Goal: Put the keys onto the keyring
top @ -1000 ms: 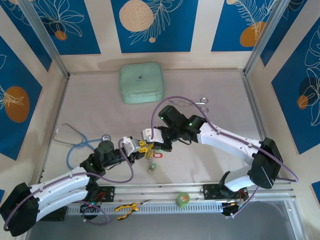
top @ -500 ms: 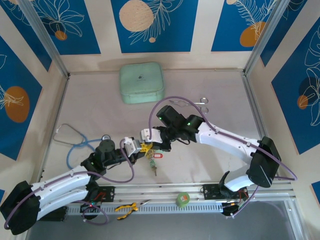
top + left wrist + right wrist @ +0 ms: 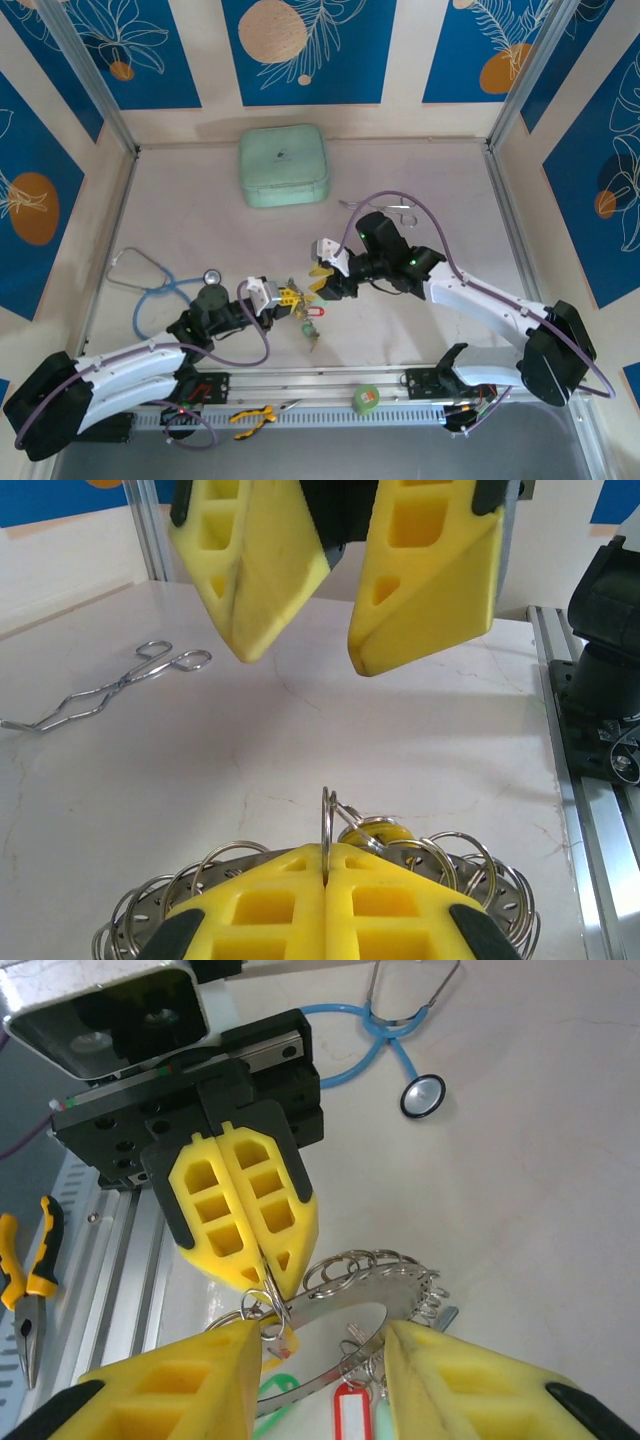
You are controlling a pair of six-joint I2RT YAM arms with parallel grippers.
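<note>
My left gripper (image 3: 283, 296) is shut on a small split ring (image 3: 328, 832) that hangs from the keyring (image 3: 366, 1286). The keyring is a flat silvery disc rimmed with several split rings, held well above the table. Keys with a red tag (image 3: 353, 1416), a green tag (image 3: 276, 1386) and a yellow tag (image 3: 281, 1351) dangle beneath it. In the top view the red tag (image 3: 313, 311) hangs below the two grippers. My right gripper (image 3: 325, 277) faces the left one, open, its fingers (image 3: 430, 580) spread on either side of the keyring and touching nothing.
A blue-tubed stethoscope (image 3: 150, 285) lies at the left and silvery forceps (image 3: 405, 205) at the back right. A mint-green case (image 3: 284, 166) sits at the back. On the front rail are pliers (image 3: 252, 415) and a green tape roll (image 3: 367, 399).
My right gripper has opened, let go at the keyring and drawn back to the right. The left gripper stays shut on the split ring, and the tagged keys still hang below.
</note>
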